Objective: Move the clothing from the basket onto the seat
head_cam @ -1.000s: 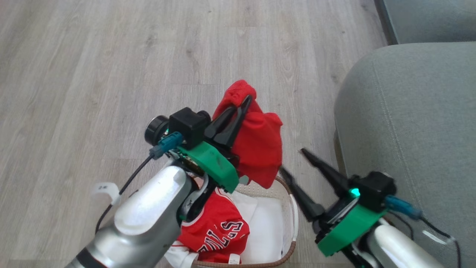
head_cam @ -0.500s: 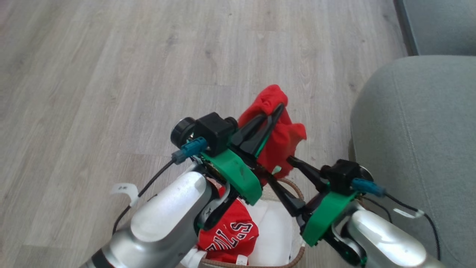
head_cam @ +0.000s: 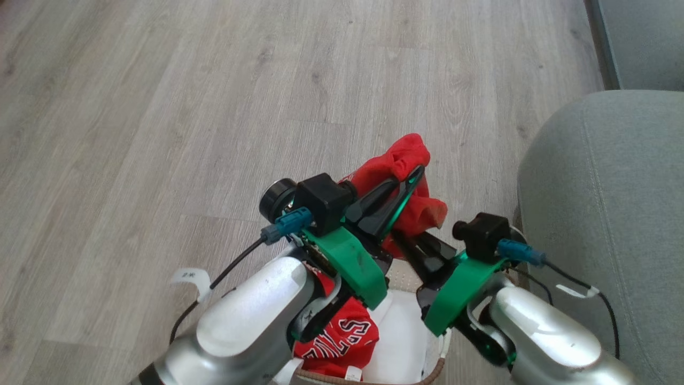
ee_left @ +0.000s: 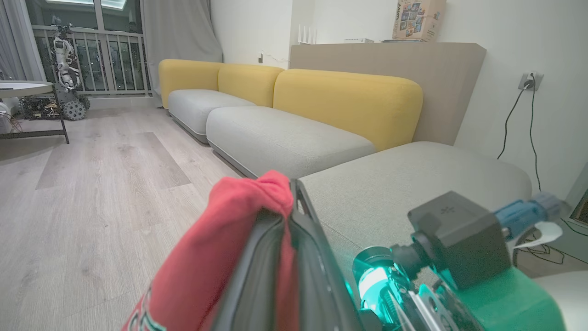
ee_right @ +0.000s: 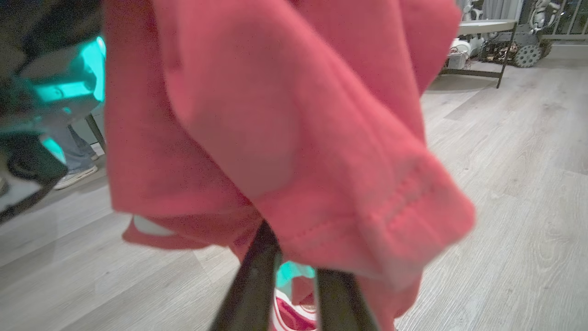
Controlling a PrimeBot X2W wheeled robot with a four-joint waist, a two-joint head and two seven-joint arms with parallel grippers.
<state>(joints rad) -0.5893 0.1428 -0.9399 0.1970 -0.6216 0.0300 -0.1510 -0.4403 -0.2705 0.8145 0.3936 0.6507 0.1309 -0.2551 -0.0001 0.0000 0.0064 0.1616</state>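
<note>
We see the left claw (head_cam: 410, 179) clamped shut on the red shorts (head_cam: 406, 152), which hang bunched above the basket (head_cam: 402, 271) at 6 o'clock. The right claw (head_cam: 419, 248) reaches in from 4 o'clock, its fingers (ee_right: 250, 285) drawn close under the hanging hem. The cloth hides their tips, so we cannot tell whether it grips.

The jersey (head_cam: 342, 339) lies in the basket, half under the left forearm, and its black letters edged in white read "LLS" (the rest is covered). The seat (head_cam: 604, 214) sits at 3 o'clock, just beside the basket. Wood floor (head_cam: 214, 107) spreads from 9 to 12 o'clock.

From the left wrist, a yellow-backed sofa (ee_left: 349, 99) runs along the wall. A printed box (ee_left: 418, 18) stands on the ledge behind it, its print too small to read. A wall socket (ee_left: 528, 82) with cables is at 2 o'clock. The paper tag (head_cam: 189, 277) on the left arm's cable carries marks we cannot read.
</note>
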